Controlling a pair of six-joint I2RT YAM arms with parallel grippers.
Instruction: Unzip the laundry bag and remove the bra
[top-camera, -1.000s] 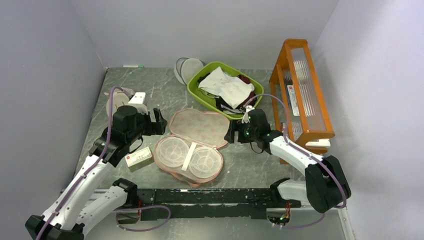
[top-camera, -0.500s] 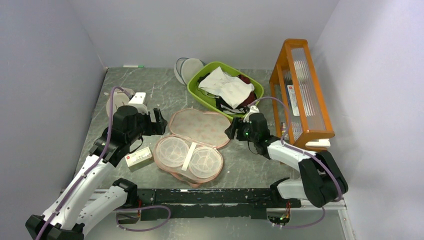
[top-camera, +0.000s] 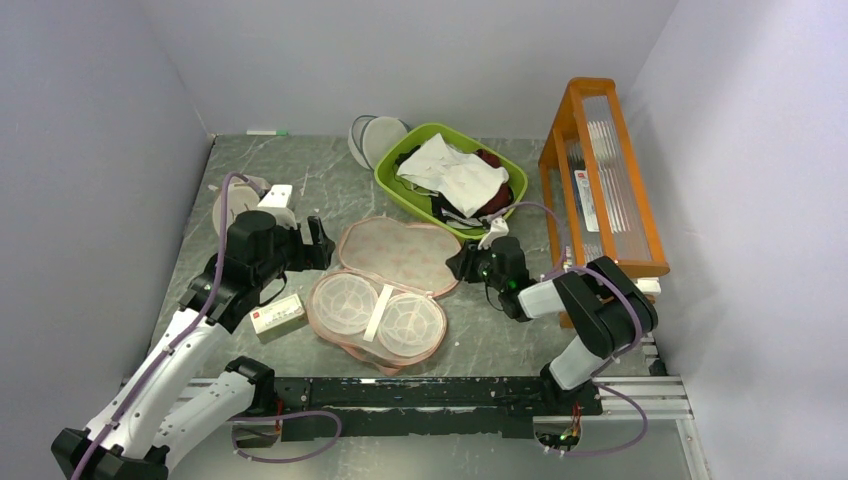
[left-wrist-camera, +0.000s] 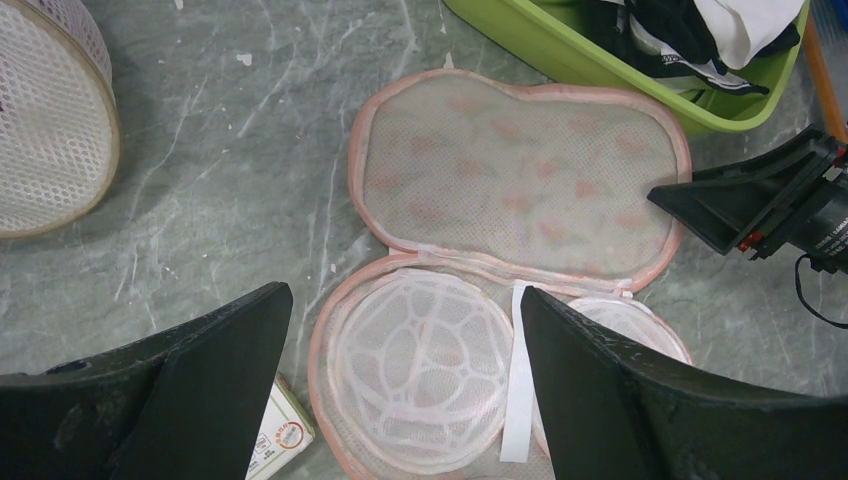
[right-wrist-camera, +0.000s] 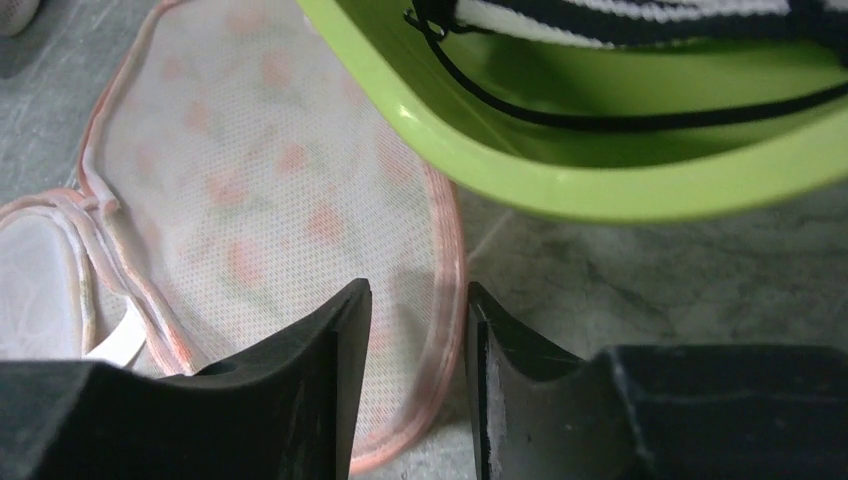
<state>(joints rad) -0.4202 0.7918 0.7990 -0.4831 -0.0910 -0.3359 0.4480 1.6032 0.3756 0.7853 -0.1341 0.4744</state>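
laundry bag (top-camera: 385, 285): lay flopped open, middle of frame
right gripper (right-wrist-camera: 415, 300): jaws barely apart, bag's pink rim between them
left gripper (left-wrist-camera: 405, 295): jaws wide, empty, just left of bag's upper half

Left arm (top-camera: 185, 345): stretches forward and up from its base, wrist bent level at the top. Left gripper (top-camera: 318, 243): jaws spread wide, both fingers (left-wrist-camera: 190, 390) aimed forward and slightly down, held clear of any contact.

Right arm (top-camera: 598, 300): folded tight, elbow high above its base, forearm running low to the left. Right gripper (right-wrist-camera: 413, 300): held low, jaws drawn near each other with a narrow gap between the tips.
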